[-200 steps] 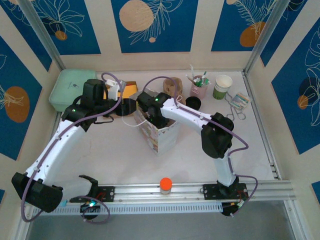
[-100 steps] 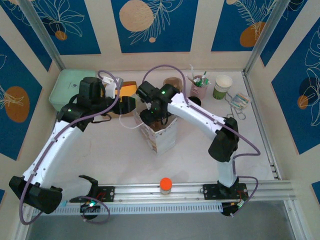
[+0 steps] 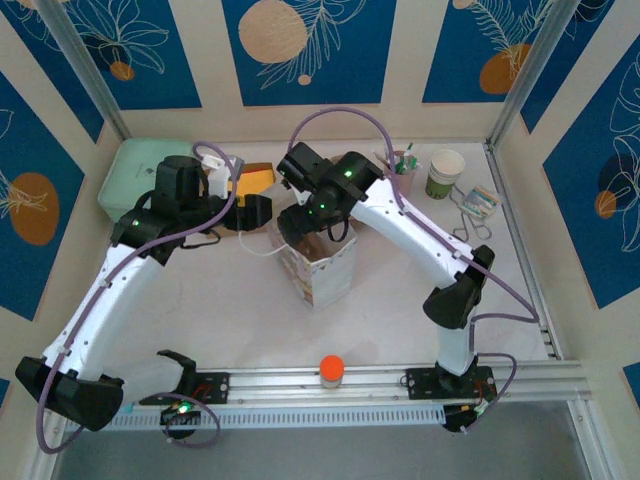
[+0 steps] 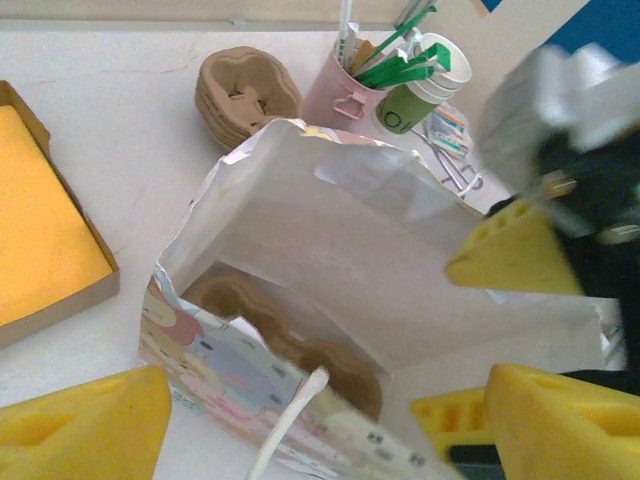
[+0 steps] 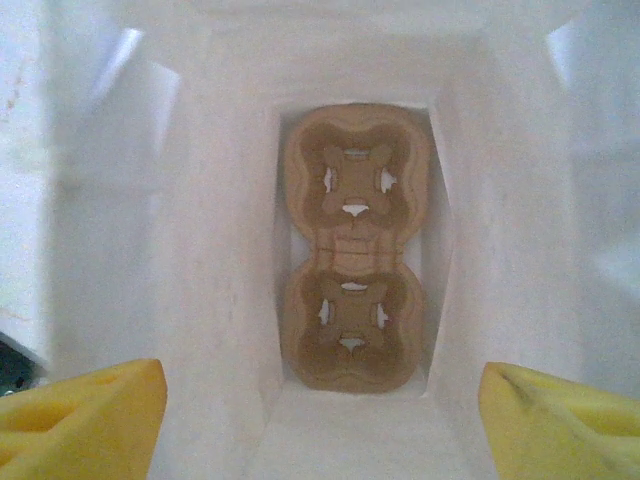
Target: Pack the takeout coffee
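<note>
A patterned paper bag [image 3: 322, 270] stands upright mid-table with its mouth open. In the right wrist view a brown cardboard cup carrier [image 5: 352, 245] lies flat on the bag's floor. My right gripper [image 3: 308, 222] hovers over the bag's mouth, open [image 5: 320, 420], with nothing between its yellow pads. My left gripper [image 3: 254, 212] sits just left of the bag, open [image 4: 320, 430], with the bag's white handle [image 4: 285, 425] loose between its fingers. The takeout coffee is not in the bag.
A pink cup of sticks [image 4: 345, 85] and a lidless green-and-white cup [image 3: 445, 173] stand at the back right, beside a stack of carriers [image 4: 245, 85]. A yellow sponge in a cardboard box [image 4: 40, 230] and a green tray [image 3: 130, 178] lie back left. An orange-capped item [image 3: 331, 370] sits on the front rail.
Both grippers have opened wider. The right arm has lifted back and up from the bag, its elbow swinging right. The left arm has barely moved.
</note>
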`<state>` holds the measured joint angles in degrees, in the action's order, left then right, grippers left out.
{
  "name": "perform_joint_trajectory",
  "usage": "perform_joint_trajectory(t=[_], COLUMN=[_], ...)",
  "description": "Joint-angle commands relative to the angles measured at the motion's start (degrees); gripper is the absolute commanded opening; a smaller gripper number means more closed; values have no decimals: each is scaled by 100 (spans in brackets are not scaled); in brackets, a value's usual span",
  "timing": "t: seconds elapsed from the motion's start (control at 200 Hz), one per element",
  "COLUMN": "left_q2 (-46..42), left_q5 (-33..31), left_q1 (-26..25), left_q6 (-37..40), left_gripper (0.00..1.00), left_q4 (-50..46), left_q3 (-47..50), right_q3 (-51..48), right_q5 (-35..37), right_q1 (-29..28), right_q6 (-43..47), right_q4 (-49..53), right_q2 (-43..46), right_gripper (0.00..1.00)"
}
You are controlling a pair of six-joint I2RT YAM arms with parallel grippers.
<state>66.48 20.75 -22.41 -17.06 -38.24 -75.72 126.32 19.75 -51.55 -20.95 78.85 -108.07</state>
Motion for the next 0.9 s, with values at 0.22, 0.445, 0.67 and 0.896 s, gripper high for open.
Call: perform_joint_trajectory(t=[0.22, 0.445, 0.67, 0.896], left_q2=[159, 766, 1200, 1460], left_q5=[-778, -1163, -1325, -1302], left_q1=[-37, -27, -35, -57], left_q6=[338, 440, 570, 578], left_gripper=[89, 91, 92, 90], left_q4=[-434, -752, -928, -997], left_q3=[-540, -1048, -1250, -1208], right_q3=[450, -413, -1272, -1982], right_q5=[507, 482, 199, -123], right_q1=[169, 353, 530, 791], right_q6=[148, 171, 206, 206], right_q4=[552, 242, -159, -561], right_q2=[552, 960, 1200, 1341], right_gripper=[84, 84, 84, 76])
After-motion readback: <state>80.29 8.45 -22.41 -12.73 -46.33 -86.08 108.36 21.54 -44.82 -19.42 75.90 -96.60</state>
